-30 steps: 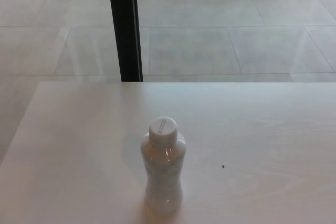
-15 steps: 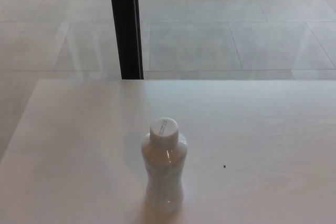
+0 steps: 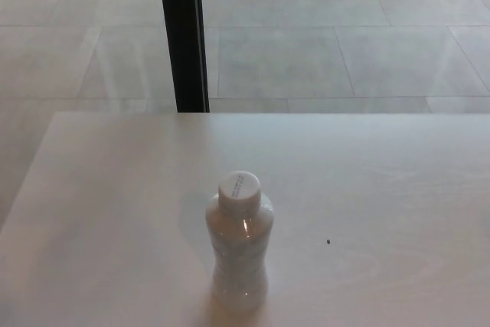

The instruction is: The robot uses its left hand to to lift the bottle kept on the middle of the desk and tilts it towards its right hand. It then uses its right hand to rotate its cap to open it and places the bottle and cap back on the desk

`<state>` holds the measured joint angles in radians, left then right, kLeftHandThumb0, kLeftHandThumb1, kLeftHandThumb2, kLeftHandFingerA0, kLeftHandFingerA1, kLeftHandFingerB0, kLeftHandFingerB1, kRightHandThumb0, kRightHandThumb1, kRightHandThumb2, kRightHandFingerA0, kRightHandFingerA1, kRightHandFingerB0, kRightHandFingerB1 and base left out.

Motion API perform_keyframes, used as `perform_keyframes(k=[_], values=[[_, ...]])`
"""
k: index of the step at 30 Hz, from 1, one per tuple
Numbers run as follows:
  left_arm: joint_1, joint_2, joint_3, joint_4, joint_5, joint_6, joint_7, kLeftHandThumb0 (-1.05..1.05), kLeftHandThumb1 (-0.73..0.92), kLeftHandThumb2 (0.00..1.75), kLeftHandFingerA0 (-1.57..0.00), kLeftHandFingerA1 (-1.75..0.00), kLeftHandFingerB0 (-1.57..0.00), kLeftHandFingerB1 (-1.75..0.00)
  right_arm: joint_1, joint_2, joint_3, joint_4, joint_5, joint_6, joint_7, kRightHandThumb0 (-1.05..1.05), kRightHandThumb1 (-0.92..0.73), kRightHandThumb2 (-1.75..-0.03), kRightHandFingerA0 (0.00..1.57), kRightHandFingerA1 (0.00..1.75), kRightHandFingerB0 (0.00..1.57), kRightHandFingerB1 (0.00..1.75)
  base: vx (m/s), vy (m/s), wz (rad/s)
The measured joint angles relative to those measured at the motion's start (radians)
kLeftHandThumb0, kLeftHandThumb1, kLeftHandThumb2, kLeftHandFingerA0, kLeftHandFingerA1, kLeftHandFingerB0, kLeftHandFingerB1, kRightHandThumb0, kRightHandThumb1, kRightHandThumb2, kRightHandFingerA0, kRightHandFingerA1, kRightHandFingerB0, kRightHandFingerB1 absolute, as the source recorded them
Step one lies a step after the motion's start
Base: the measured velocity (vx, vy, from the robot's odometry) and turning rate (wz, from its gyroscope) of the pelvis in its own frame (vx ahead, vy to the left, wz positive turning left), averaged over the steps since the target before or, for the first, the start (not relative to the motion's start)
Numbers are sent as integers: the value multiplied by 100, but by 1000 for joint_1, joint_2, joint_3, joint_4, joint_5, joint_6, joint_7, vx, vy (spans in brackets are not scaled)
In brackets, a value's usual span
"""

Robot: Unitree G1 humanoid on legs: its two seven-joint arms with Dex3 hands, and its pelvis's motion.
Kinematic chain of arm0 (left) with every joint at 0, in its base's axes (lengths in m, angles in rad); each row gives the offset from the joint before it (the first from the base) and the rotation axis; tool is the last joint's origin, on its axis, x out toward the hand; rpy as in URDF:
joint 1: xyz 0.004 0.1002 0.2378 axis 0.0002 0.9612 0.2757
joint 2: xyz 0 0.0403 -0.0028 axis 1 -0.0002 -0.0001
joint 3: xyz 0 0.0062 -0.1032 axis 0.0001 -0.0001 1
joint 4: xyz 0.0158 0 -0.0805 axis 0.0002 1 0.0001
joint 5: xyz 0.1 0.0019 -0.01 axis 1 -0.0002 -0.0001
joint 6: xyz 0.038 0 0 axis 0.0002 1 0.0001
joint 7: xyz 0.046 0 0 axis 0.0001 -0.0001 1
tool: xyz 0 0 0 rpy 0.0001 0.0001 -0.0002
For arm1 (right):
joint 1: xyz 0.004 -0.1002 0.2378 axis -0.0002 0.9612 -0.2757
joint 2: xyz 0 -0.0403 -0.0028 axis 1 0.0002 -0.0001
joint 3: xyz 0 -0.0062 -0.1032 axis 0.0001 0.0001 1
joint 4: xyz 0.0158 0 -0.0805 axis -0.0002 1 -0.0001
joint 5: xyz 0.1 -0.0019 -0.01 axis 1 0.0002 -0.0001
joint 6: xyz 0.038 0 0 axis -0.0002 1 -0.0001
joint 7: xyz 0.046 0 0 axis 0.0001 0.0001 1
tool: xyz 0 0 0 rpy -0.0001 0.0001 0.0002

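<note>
Pale grey floor tiles [image 3: 306, 59] fill the background at 12 o'clock, crossed by a black vertical post [image 3: 182, 36] that meets the far edge of the pale wood-grain desk [image 3: 398, 189].

Task object: one small opaque white plastic bottle [image 3: 239, 250] with a white round screw cap [image 3: 239, 188]. It stands upright on the desk at the 6 o'clock side of the view, close to the near edge and roughly on the centre line. Its long axis is vertical. The cap is seated on the neck. A small dark speck [image 3: 328, 241] lies on the desk at 3 o'clock from the bottle, well apart from it.

Robot hand status: neither the left nor the right robot hand appears in the view, so finger opening and contents cannot be told.

Assessment: the bottle stands untouched, so the lift has not begun. Which robot hand is nearer cannot be told. The left robot hand would presumably enter from 9 o'clock and close on the body below the cap, keeping the cap clear for the right robot hand.
</note>
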<state>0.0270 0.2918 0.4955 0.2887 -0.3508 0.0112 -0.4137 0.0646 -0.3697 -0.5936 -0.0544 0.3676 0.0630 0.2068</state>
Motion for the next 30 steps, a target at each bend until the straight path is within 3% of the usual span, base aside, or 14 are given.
perform_keyframes(k=[1,7,9,11,12,14,15,17,25,26,27,28,29,30], values=[[0,-10,-20,-34,-1,4,-1,-87,59,103,-22,-54,-21,-46,0,11,22,-25,0,6,0,-71,-85,-65,30,44,14,26,0,0,0],[22,-60,-162,-234,-1,44,-1,-85,60,104,-22,-55,-21,-47,0,52,152,-165,1,57,-1,-69,-88,-66,30,47,13,26,0,0,0],[32,-76,-225,-299,-1,62,-1,-87,79,65,-23,-48,-25,-34,-3,65,194,-209,7,86,-3,-69,-87,-65,29,48,13,26,0,0,0],[38,-82,-270,-337,0,79,-1,-87,79,64,-20,-46,-22,-34,-10,74,218,-235,14,110,-6,-69,-86,-65,30,48,13,27,0,0,0],[41,-84,-296,-358,1,94,-1,-84,59,102,-16,-53,-13,-45,-18,80,232,-247,18,127,-9,-72,-68,-99,26,56,7,41,0,0,0],[42,-87,-337,-379,5,114,3,-84,59,102,-16,-53,-13,-45,-30,90,252,-263,22,155,-18,-72,-68,-99,26,56,7,41,0,0,0],[42,-88,-351,-385,8,121,5,-87,79,64,-22,-46,-23,-34,-34,93,259,-268,23,165,-21,-70,-85,-65,33,49,15,28,0,0,0],[40,-90,-382,-392,17,132,9,-86,80,64,-19,-46,-19,-35,-39,98,271,-275,25,186,-29,-73,-65,-100,31,60,11,42,0,0,0],[-9,-87,-477,-419,62,182,37,-83,82,65,-13,-49,-21,-35,-56,131,309,-295,26,233,-56,-73,-66,-100,37,62,12,43,0,0,0],[-14,-86,-489,-419,72,185,42,-40,34,101,-5,-55,0,-50,-57,132,310,-298,26,236,-58,-75,-65,-100,39,63,15,44,0,0,0],[-18,-84,-502,-420,86,185,48,-40,34,101,-5,-55,0,-50,-58,133,311,-299,26,238,-59,-75,-65,-100,39,63,15,44,0,0,0],[-20,-78,-515,-420,99,186,54,-91,60,104,-5,-45,-10,-45,-58,133,311,-299,26,240,-60,-75,-64,-100,41,63,17,44,0,0,0],[-23,-71,-527,-420,113,188,60,-93,80,66,-1,-41,-12,-32,-58,134,311,-300,26,242,-63,-74,-65,-100,39,64,15,44,0,0,0],[-25,-66,-536,-420,125,189,65,-98,65,107,-2,-26,-12,-33,-58,134,311,-301,26,243,-64,-74,-65,-100,37,63,14,44,0,0,0]])
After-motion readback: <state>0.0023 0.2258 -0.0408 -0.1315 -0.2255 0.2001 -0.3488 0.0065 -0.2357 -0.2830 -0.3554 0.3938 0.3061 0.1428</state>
